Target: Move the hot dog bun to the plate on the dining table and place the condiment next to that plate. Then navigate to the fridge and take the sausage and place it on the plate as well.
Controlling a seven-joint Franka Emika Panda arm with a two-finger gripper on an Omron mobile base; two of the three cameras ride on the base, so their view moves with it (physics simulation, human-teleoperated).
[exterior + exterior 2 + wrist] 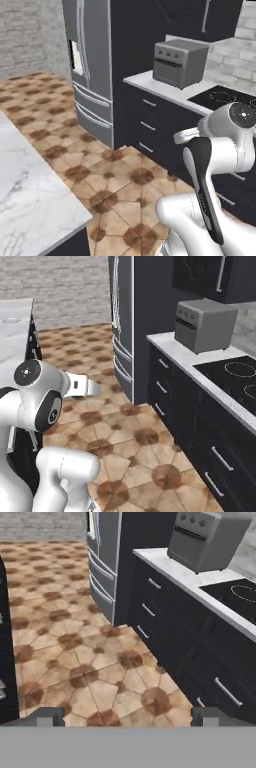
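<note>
The fridge point(92, 65) is tall and silver-grey, with its doors shut, and stands at the far end of the dark cabinets; I also see the fridge point(122, 326) and the fridge point(102, 552) ahead across the floor. A corner of the white marble dining table point(30, 190) lies at the lower left, and the dining table point(12, 336) runs along the left. My gripper point(128, 717) is open and holds nothing, and it points over the tiled floor toward the fridge. The hot dog bun, condiment and sausage are out of view. A faint round shape on the far table top is too small to identify as the plate.
A grey toaster oven point(179, 62) sits on the white counter point(150, 82) beside a black cooktop point(225, 97). Dark drawers point(165, 617) with silver handles line the right side. Brown patterned floor tiles point(85, 657) run between the table and the cabinets, up to the fridge.
</note>
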